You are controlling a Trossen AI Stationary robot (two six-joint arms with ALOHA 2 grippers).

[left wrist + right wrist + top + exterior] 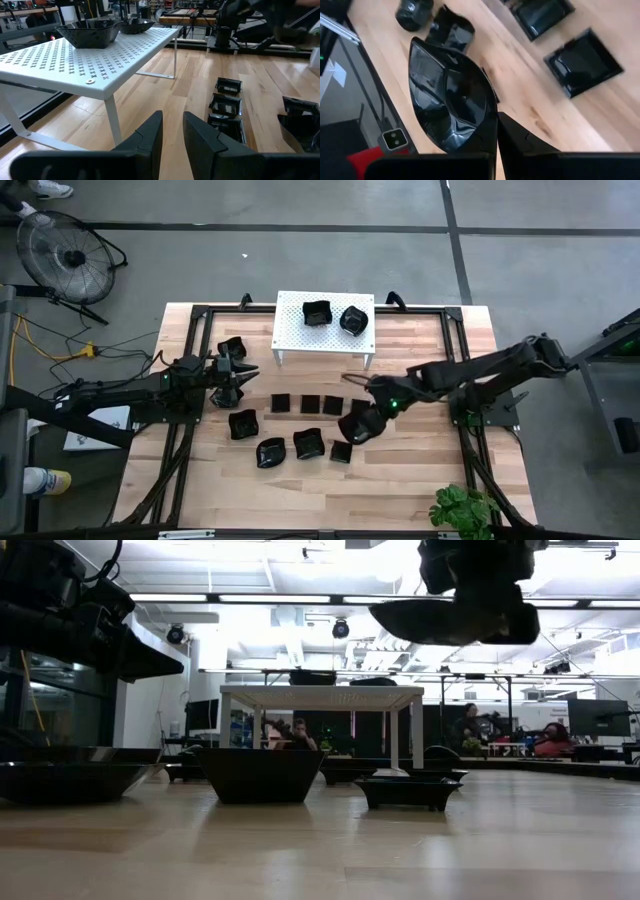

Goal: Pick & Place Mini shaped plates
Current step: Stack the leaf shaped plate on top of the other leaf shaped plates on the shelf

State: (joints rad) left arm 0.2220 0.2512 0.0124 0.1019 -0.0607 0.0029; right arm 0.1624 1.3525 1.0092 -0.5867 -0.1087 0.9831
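Several mini shaped plates, glossy black, lie on the wooden table: a row of flat squares (pixel 310 404) and rounder wavy ones (pixel 270 451) nearer the front. Two more (pixel 317 312) sit on the white perforated stand (pixel 300 340) at the far side. My right gripper (pixel 368 418) hangs above the table's middle, shut on a wavy black dish (pixel 450 95), which also shows high up in the low view (pixel 445 620). My left gripper (pixel 172 131) waits level at the table's left, its fingers a little apart with nothing between them, pointing past the stand's leg. My right gripper pinches the wavy dish's rim (pixel 489 116) between its two fingers, at the edge nearest the wrist. The fingers slant down from the table's right side. The dish is lifted clear of the table and tilted, its hollow facing the wrist camera.
One dish (pixel 232 348) lies just beyond my left gripper. Bare wood lies along the near edge. A black metal frame (pixel 460 330) runs round the table. A green plant (pixel 462 508) stands at the near right corner. People sit in the room beyond.
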